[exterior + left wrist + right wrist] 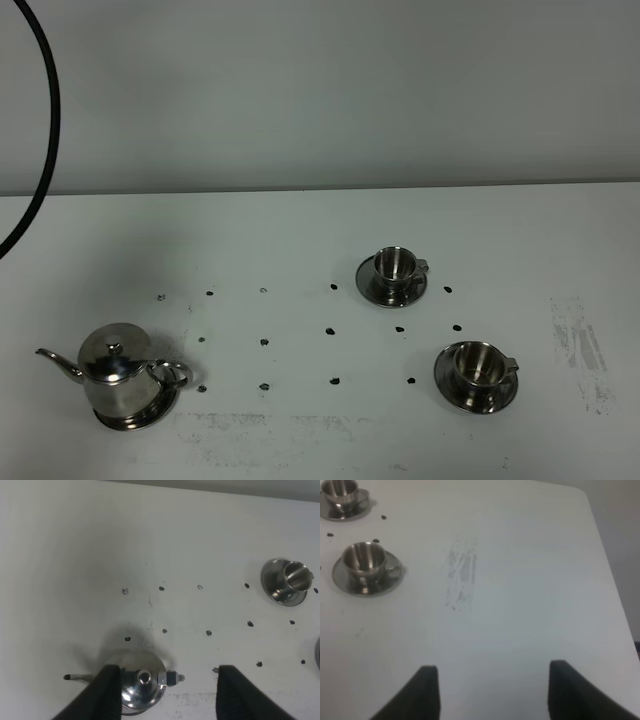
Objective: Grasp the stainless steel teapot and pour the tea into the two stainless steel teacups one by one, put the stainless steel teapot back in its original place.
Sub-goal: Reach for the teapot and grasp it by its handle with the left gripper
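Teapot (118, 378), polished steel, round-bellied, sits on its saucer (128, 423) at the matte white table's (300, 230) left; shiny far cup (394, 265) and near cup (478, 365) stand right. Left gripper (170, 692) and right gripper (490, 690) hang with jaws spread, empty.

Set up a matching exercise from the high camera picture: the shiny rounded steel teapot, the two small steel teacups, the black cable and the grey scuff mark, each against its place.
Things
1. shiny rounded steel teapot
2. two small steel teacups
3. black cable
4. grey scuff mark

Places
a. near the right edge of the white table
b. upper left, before the wall
c. front left of the table
d. right of the table's middle

Pairs: 1-c; 2-d; 3-b; 4-a
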`<state>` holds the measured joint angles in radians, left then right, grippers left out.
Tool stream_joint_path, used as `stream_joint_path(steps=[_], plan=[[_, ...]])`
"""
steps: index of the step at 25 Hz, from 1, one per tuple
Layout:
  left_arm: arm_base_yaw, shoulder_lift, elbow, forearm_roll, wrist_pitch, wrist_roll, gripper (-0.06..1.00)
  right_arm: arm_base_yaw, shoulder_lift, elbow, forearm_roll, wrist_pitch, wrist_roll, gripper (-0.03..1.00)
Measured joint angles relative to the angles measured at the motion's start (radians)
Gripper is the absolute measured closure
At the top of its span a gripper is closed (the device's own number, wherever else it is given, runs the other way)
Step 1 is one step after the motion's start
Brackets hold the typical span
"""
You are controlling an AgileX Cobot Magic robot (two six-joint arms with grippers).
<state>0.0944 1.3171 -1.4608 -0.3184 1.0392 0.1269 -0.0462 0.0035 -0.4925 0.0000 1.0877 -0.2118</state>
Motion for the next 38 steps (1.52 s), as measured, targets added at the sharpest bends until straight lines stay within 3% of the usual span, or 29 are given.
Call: stream_joint_path(steps=[17,22,25,31,38], plan=[[0.0,0.0,0.0,-0.002,0.0,0.0,0.45,0.0,0.0,0.0,0.054,-0.004,0.026,0.51],[-0.011,0.0,0.0,-0.058,-0.013,0.022,0.45,0.0,0.0,0.0,0.054,-0.004,0.026,0.53],[-0.062,0.003,0.0,-0.094,-0.038,0.048,0.45,0.0,0.0,0.0,0.054,-0.004,0.026,0.53],[-0.237,0.099,0.0,-0.101,-0.049,0.061,0.46,0.0,0.0,0.0,0.054,-0.004,0.026,0.53],[-0.342,0.283,0.0,-0.072,-0.051,0.061,0.47,0.0,0.0,0.0,0.054,-0.004,0.026,0.53]])
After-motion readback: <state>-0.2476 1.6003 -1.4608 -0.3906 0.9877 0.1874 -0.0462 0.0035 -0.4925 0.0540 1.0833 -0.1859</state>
